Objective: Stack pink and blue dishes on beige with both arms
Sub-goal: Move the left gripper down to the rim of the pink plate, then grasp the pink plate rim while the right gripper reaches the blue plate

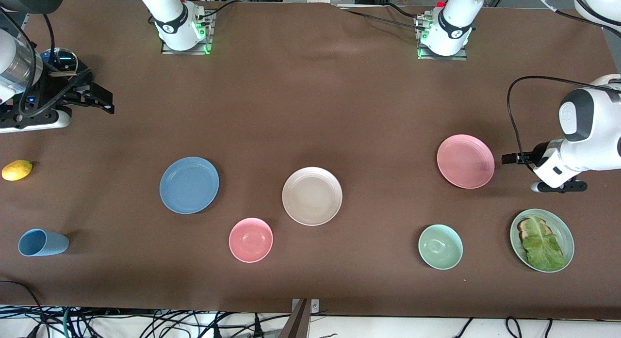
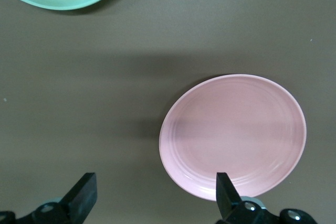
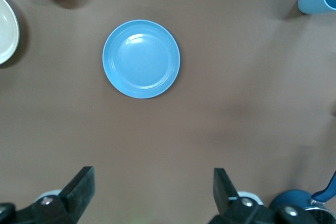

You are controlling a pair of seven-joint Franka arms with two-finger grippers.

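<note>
Front view has the beige plate [image 1: 312, 196] mid-worktop, bare. Blue plate [image 1: 189, 185] sits toward the right arm's end, pink plate [image 1: 465, 161] toward the left arm's end, both bare too. Green plate [image 1: 542, 240] holds toast with lettuce [image 1: 542, 244]; pink bowl [image 1: 251, 239], green bowl [image 1: 440, 246] and tipped blue cup [image 1: 42, 242] look empty. Left end effector [image 2: 152, 195] hangs wide by the pink plate's rim. Right end effector [image 3: 152, 187] is wide over bare worktop [image 1: 310, 100], well apart from the blue plate.
</note>
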